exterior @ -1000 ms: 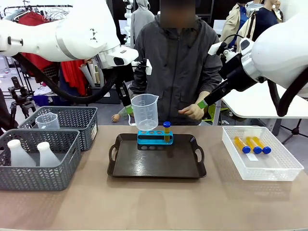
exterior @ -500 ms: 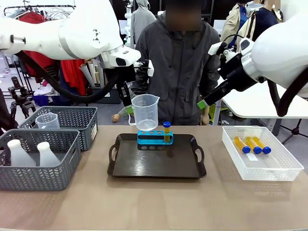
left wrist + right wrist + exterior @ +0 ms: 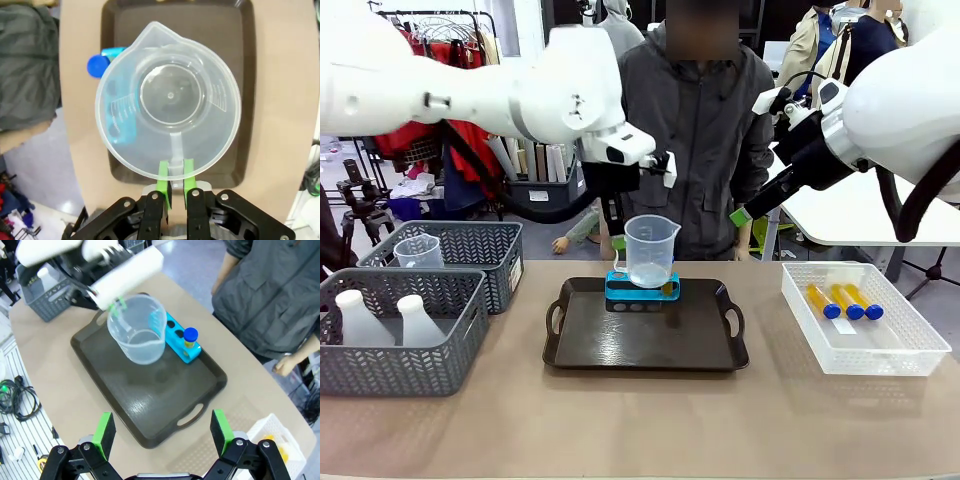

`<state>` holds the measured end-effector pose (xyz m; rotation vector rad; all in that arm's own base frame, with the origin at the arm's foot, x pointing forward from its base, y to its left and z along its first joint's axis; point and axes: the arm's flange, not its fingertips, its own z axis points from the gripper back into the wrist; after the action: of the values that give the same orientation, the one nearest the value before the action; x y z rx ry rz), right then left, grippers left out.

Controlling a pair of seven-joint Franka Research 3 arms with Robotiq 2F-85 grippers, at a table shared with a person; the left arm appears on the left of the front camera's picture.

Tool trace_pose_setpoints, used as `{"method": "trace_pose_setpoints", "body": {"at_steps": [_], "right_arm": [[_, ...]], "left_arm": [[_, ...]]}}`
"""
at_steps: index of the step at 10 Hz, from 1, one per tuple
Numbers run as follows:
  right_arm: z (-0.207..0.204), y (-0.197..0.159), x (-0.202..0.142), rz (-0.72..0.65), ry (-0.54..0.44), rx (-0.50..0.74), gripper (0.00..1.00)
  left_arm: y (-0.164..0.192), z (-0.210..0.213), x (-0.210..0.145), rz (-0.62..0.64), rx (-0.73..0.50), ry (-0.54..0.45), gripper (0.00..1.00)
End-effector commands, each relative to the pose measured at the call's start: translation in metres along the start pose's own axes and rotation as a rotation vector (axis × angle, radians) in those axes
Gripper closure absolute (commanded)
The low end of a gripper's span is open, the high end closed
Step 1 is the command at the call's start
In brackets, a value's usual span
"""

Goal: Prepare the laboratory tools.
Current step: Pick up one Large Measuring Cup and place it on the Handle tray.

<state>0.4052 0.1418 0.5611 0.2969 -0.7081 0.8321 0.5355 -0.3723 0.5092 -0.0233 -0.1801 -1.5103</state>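
My left gripper [image 3: 172,177] is shut on the handle of the clear graduated beaker [image 3: 170,95]. It holds the beaker [image 3: 650,250] upright just above the dark tray [image 3: 590,345], in front of the blue tube rack [image 3: 632,292]. One blue-capped tube [image 3: 190,336] stands in the rack [image 3: 177,337]. Three more yellow tubes [image 3: 845,300] lie in the white basket at the right. Two white conical flasks [image 3: 380,320] stand in the near grey basket. My right gripper [image 3: 162,432] hangs open high above the tray's right side, empty.
Two grey mesh baskets [image 3: 470,245] stand at the left; the far one holds another clear beaker [image 3: 418,250]. The white basket [image 3: 910,355] sits at the right. A person in a grey jacket [image 3: 695,120] stands behind the far edge.
My left arm has carried the beaker rightward and lower, from the tray's back left to in front of the rack. The person's hand has drawn back from the table.
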Motion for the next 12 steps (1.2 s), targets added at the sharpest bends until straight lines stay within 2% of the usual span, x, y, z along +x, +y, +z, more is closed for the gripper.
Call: {"method": "trace_pose_setpoints", "body": {"at_steps": [1, 2, 7, 12], "right_arm": [[0.001, 0.0, 0.0, 0.0, -0.004, 0.012, 0.0], [0.001, 0.0, 0.0, 0.0, -0.004, 0.012, 0.0], [0.001, 0.0, 0.0, 0.0, -0.004, 0.012, 0.0], [0.001, 0.0, 0.0, 0.0, -0.004, 0.012, 0.0]], "left_arm": [[0.014, -0.015, 0.02, -0.062, -0.018, 0.03, 1.0], [0.016, -0.029, 0.028, -0.074, -0.006, 0.031, 1.0], [0.014, -0.08, 0.062, -0.167, -0.105, 0.012, 1.0], [0.006, -0.106, 0.064, -0.193, -0.139, 0.029, 1.0]]}}
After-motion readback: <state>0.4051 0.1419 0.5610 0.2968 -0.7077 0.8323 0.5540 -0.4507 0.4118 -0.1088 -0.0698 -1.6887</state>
